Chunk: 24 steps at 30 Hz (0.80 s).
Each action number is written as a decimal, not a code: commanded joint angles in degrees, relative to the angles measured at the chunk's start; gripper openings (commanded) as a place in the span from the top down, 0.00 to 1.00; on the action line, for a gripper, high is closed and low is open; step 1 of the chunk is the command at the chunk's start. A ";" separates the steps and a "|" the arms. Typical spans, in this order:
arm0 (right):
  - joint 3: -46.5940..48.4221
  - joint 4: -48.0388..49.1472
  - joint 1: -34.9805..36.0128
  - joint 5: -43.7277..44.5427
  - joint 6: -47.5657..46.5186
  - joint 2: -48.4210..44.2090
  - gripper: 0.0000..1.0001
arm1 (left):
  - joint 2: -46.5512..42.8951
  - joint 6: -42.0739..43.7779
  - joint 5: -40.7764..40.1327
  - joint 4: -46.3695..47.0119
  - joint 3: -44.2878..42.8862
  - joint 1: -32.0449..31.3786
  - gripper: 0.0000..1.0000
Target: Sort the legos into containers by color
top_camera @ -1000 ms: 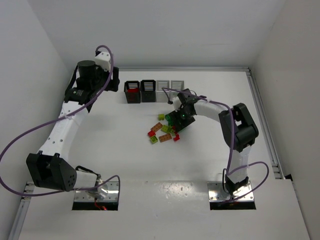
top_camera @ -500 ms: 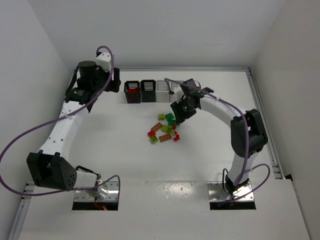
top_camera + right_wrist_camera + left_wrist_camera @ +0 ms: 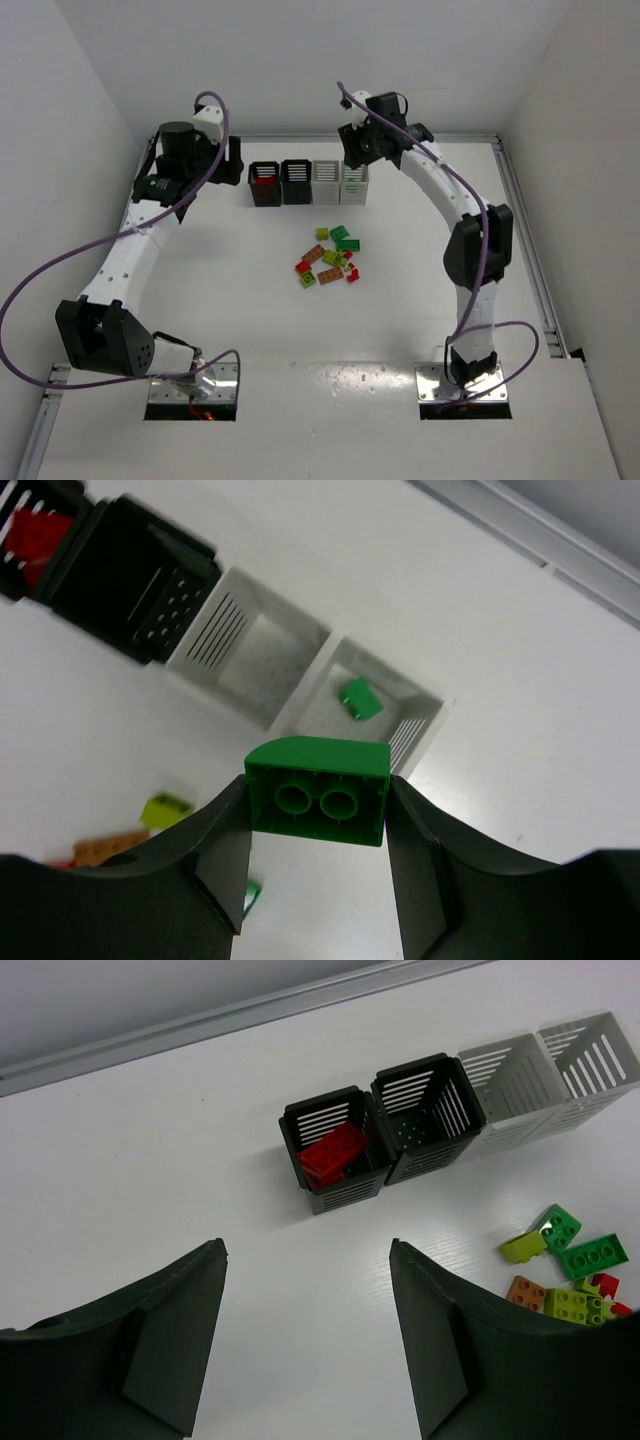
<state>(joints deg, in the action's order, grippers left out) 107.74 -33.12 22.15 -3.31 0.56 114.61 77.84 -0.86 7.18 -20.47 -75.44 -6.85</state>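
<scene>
**Right gripper** (image 3: 318,805): the fingers are clamped on a green brick (image 3: 318,780), with its two underside tubes facing the wrist camera. The brick hangs over the end white bin (image 3: 408,738). This bin contains one small green piece (image 3: 360,698). The neighbouring white bin (image 3: 218,632) shows its plain floor.

**Left gripper** (image 3: 307,1260): the fingers are spread wide with only table between them. The gripper hovers over the table to the left of the two black bins. The first black bin (image 3: 340,1192) holds a red brick (image 3: 333,1151). The second black bin (image 3: 430,1160) shows its perforated floor.

**Loose pile** (image 3: 330,258): it lies on the table in front of the bin row, apart from it.

**Limits of visibility**
- Overhead view: the held brick cannot be made out because the right gripper body covers it. The pieces in the pile overlap, so an exact count is not possible.
- Left wrist view: the pile is partly hidden behind the right-hand finger. Two green pieces, at least three yellow-green, one orange-tan and two red pieces are visible, and the last of these is partly hidden.
- Right wrist view: the pile is blurred. One yellow-green and one orange-tan piece are discernible, and a green one is half hidden behind a finger. The first black bin is cropped at the upper left corner — only a red patch shows inside it.
</scene>
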 commanded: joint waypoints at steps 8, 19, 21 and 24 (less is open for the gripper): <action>11.00 0.43 -2.29 1.38 1.38 10.72 0.81 | -0.32 -1.16 0.11 1.66 -0.67 0.52 0.28; 11.61 0.43 -2.82 1.38 1.90 12.48 0.41 | 0.20 -0.63 1.25 1.66 -0.67 0.52 0.28; 11.61 0.43 -2.82 1.91 1.90 12.48 0.34 | -0.32 0.07 1.26 1.14 -0.67 0.00 0.28; 11.61 0.43 -2.82 1.91 2.43 11.78 0.26 | -0.85 2.96 1.26 0.44 0.64 -1.40 0.27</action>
<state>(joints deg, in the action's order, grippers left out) 116.99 -33.93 19.62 -1.87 1.98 127.17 77.95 -0.05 7.55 -20.49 -75.40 -7.27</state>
